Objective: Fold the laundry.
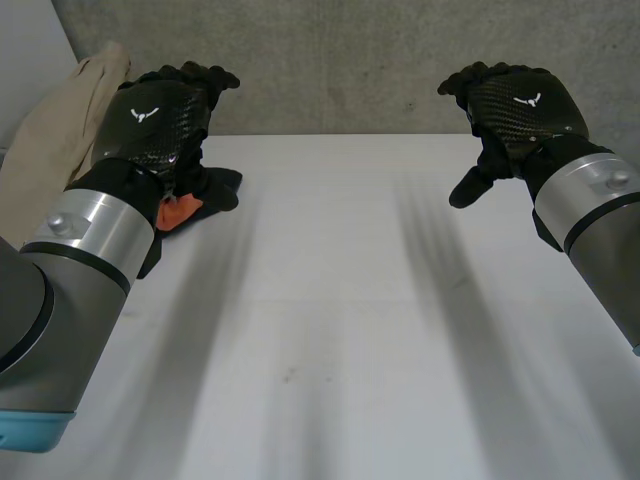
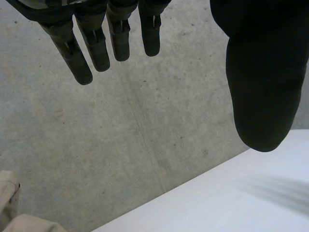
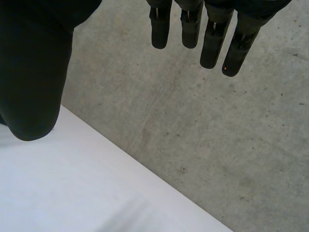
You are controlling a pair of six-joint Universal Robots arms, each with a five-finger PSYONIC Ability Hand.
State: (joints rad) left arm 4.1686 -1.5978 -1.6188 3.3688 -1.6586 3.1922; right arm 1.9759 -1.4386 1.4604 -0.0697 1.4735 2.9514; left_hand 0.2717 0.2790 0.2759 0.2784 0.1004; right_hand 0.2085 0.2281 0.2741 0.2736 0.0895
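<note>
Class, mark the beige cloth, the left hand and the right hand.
beige cloth (image 1: pixel 45 140), head view, its middle.
left hand (image 1: pixel 160 120), head view, back of the hand.
right hand (image 1: pixel 522 105), head view, back of the hand.

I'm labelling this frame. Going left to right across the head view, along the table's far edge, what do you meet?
beige cloth → left hand → bare stretch of white table → right hand
</note>
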